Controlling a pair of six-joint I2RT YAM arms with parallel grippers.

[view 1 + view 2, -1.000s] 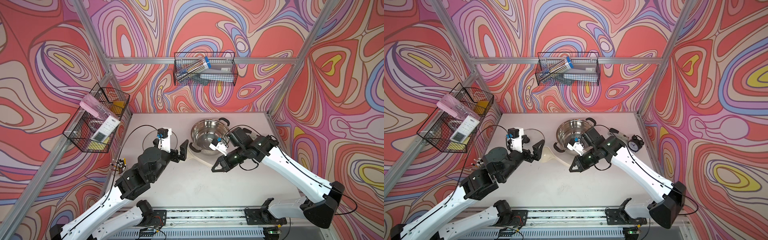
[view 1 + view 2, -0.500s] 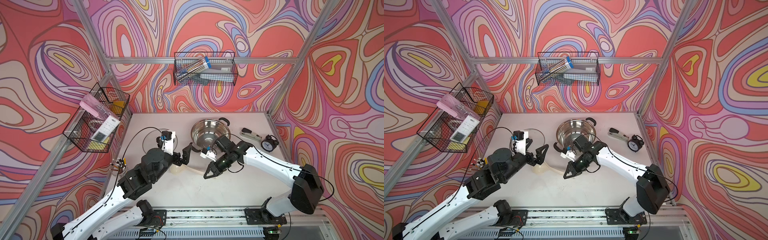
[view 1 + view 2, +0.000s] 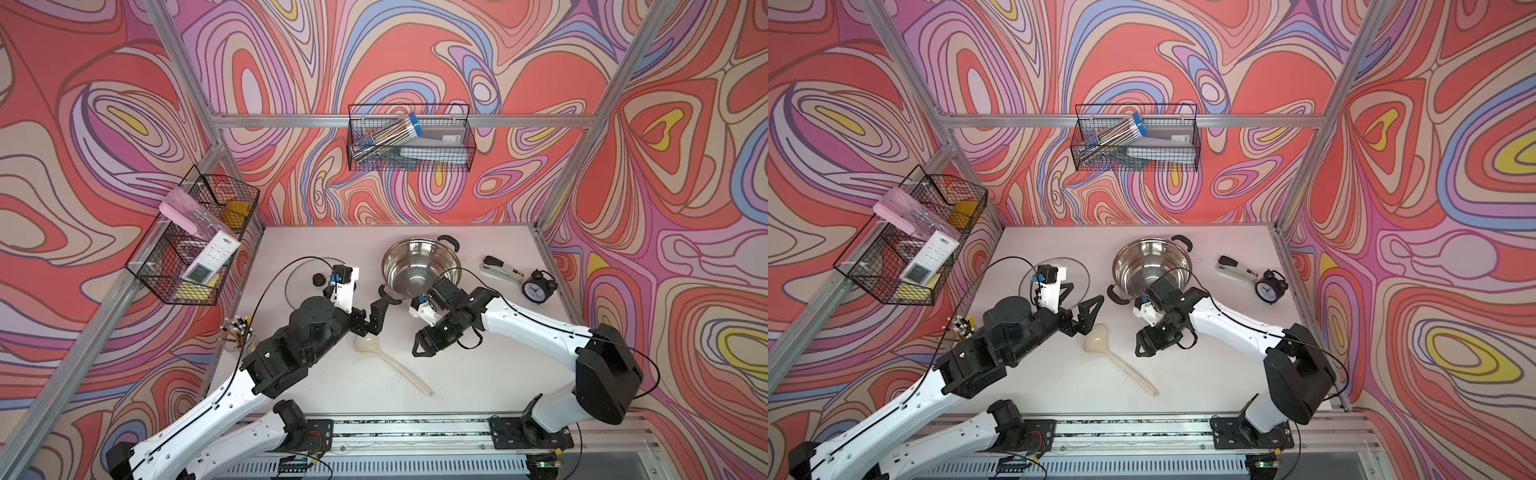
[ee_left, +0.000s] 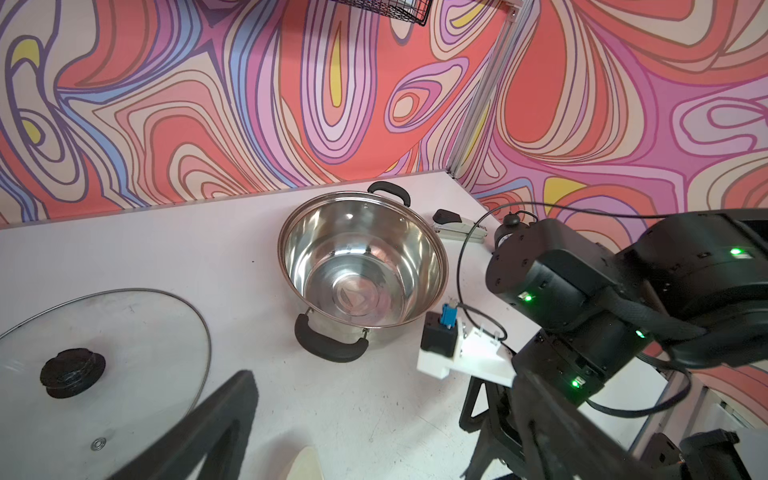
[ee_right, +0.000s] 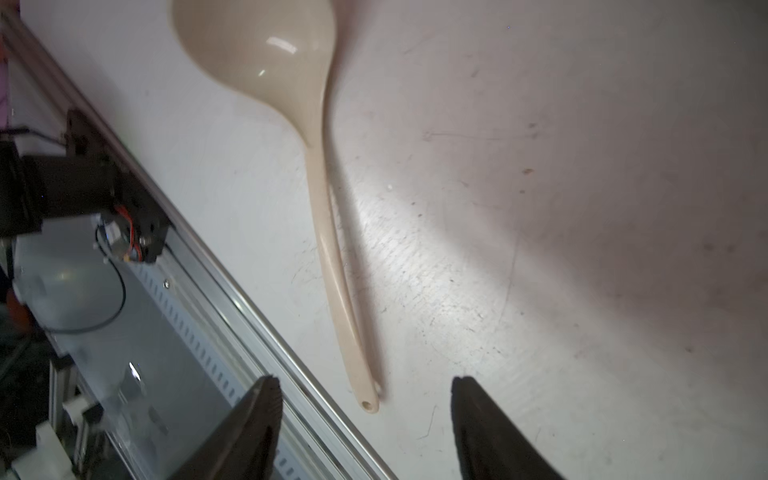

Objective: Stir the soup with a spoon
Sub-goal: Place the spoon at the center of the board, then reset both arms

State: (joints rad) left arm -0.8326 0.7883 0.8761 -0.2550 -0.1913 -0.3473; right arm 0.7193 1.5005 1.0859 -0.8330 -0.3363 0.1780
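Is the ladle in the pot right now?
No, the ladle lies flat on the table, nearer the robot than the pot, which stands empty.

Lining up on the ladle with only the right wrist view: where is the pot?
Observer: The pot stands past the ladle's bowl end, nearer the back wall.
Operator: Lid on it?
Observer: No, the lid lies flat on the table, left of the pot.
Operator: And the left arm?
Observer: The left gripper hangs by the ladle's bowl, fingers open, holding nothing.
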